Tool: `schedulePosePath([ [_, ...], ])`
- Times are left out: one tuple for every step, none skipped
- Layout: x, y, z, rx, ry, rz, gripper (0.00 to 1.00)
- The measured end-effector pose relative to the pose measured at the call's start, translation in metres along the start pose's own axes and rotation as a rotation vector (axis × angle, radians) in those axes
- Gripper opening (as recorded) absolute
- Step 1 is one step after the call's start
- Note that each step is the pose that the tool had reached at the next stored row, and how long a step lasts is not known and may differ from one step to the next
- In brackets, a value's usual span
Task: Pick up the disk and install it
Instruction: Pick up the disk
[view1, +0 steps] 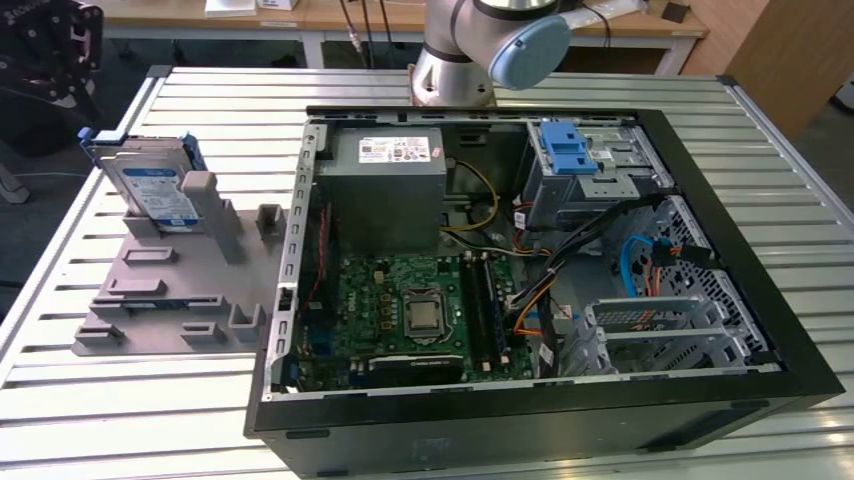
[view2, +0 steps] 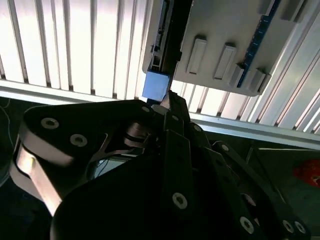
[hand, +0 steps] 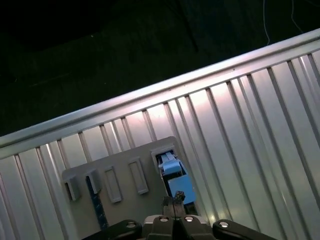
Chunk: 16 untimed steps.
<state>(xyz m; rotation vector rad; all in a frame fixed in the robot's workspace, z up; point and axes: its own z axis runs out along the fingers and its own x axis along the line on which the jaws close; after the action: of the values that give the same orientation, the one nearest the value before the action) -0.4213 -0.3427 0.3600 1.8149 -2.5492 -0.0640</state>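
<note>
Where the ribbed metal table (view1: 120, 400) ran out toward the exterior view's left, one disk (view1: 150, 190) stood upright on its edge in one grey plastic holder (view1: 174, 290). Its white-and-blue label faced the camera and its blue frame showed along the top. One robot arm (view1: 474, 45) rose from the far side of the table. Its one black gripper (view1: 51, 55) hung beyond the table's far corner at the exterior view's left, higher than the disk and apart from it.

One open computer case (view1: 534, 420) lay on its side just beside the holder, at the exterior view's right. Inside it were one grey metal box (view1: 383, 195) with a white sticker, one green circuit board (view1: 400, 310) and one silver cage (view1: 587, 165) topped by a blue latch.

The exterior view took in the case and its parts. Both wrist views instead looked down past the gripper at the table's slats, the holder's raised tabs and a blue corner (view2: 156, 85) of the disk's frame. In the first wrist view the jaws were drawn narrow, tips close together with nothing held between them, and the blue corner lay just past the tips
</note>
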Motion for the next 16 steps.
schedulePosePath([
  [0.0000,0.0000,0.0006,-0.0002,0.0007,-0.018,0.11],
  [0.0000,0.0000,0.0013,-0.0004,0.0015,-0.038,0.11],
  [0.0000,-0.0001,0.0020,-0.0005,0.0021,-0.056,0.11],
  [0.0000,-0.0001,0.0024,-0.0008,0.0028,-0.074,0.16],
  [0.0000,-0.0001,0.0029,-0.0010,0.0036,-0.091,0.16],
  [0.0000,-0.0001,0.0035,-0.0012,0.0043,-0.109,0.23],
  [0.0001,-0.0002,0.0041,-0.0015,0.0050,-0.127,0.29],
  [0.0001,-0.0002,0.0047,-0.0017,0.0057,-0.145,0.29],
  [0.0001,-0.0002,0.0052,-0.0021,0.0065,-0.165,0.35],
  [0.0001,-0.0002,0.0056,-0.0023,0.0073,-0.183,0.35],
  [0.0001,-0.0003,0.0061,-0.0024,0.0079,-0.201,0.41],
  [0.0001,-0.0003,0.0068,-0.0024,0.0086,-0.218,0.47],
  [0.0001,-0.0003,0.0078,-0.0020,0.0092,-0.233,0.47],
  [0.0001,-0.0002,0.0088,-0.0013,0.0095,-0.241,0.53],
  [0.0002,-0.0002,0.0096,0.0002,0.0094,-0.247,0.53],
  [0.0002,-0.0002,0.0107,0.0026,0.0091,-0.252,0.59],
])
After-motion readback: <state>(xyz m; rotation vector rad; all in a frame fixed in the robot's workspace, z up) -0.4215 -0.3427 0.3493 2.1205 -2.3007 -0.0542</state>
